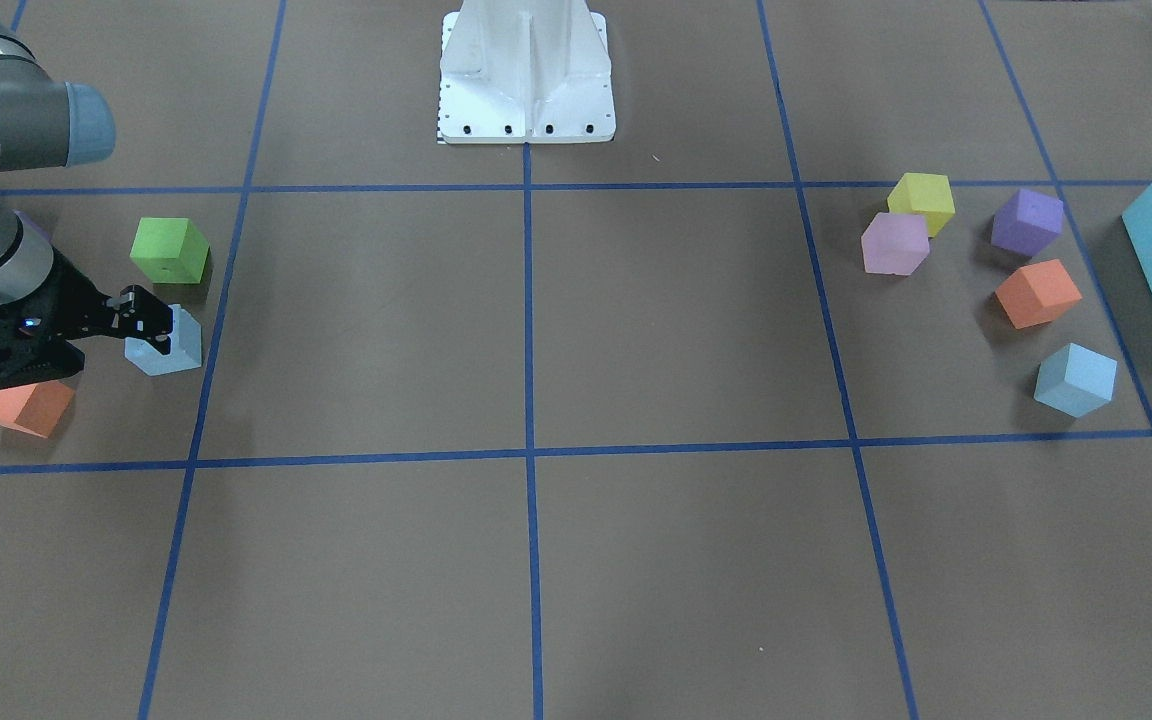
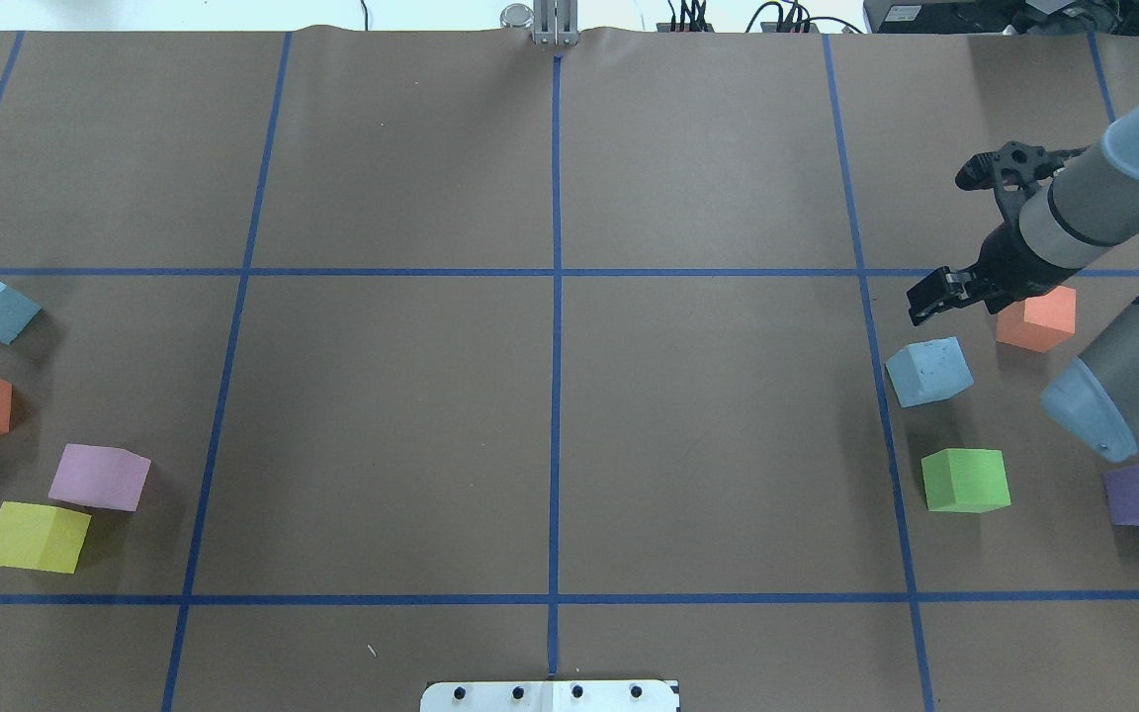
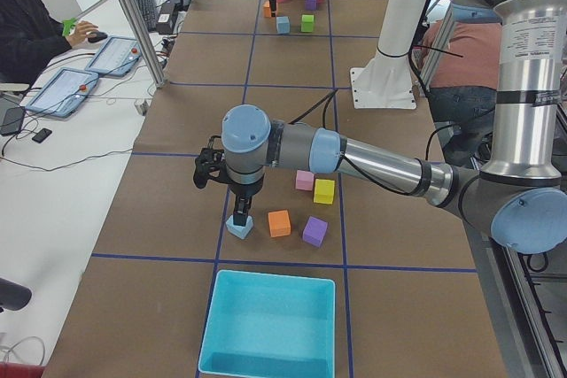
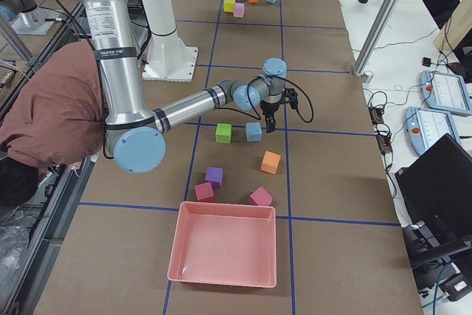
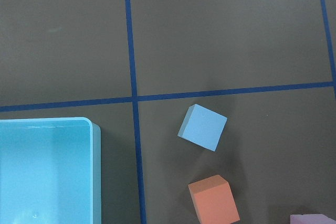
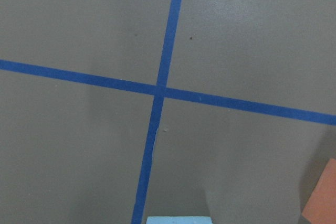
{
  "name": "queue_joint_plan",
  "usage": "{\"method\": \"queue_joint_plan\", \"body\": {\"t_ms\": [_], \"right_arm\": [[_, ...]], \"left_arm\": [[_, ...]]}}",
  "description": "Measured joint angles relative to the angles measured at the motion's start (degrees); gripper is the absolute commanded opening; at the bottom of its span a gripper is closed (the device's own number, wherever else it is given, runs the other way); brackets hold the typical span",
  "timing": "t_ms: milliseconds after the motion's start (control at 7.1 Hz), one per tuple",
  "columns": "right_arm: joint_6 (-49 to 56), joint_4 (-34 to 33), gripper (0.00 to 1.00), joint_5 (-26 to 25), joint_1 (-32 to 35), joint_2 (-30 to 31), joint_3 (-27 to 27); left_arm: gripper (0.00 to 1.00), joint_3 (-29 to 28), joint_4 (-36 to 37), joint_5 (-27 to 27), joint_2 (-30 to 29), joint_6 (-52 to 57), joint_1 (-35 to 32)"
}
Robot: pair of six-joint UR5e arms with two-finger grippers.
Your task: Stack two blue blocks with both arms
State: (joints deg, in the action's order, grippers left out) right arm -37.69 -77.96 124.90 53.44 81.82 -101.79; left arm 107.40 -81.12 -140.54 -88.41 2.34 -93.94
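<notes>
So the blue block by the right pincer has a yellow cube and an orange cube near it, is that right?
Not quite: that cube is green, not yellow. The overhead exterior view shows the blue block by the right pincer with a green cube and an orange cube near it.

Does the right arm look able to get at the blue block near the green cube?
Likely yes. The right end effector hovers right beside the blue block, whose top is bare; the green cube and orange cube stand apart from it, leaving its sides free.
</notes>
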Motion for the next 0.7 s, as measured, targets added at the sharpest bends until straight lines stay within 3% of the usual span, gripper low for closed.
{"method": "queue_joint_plan", "body": {"t_ms": [704], "right_arm": [[-4.3,4.2,0.99,-3.3,-4.6,3.8,-1.0]], "left_arm": [[0.98,0.0,0.0,0.0,0.0,0.0,0.0]]}}
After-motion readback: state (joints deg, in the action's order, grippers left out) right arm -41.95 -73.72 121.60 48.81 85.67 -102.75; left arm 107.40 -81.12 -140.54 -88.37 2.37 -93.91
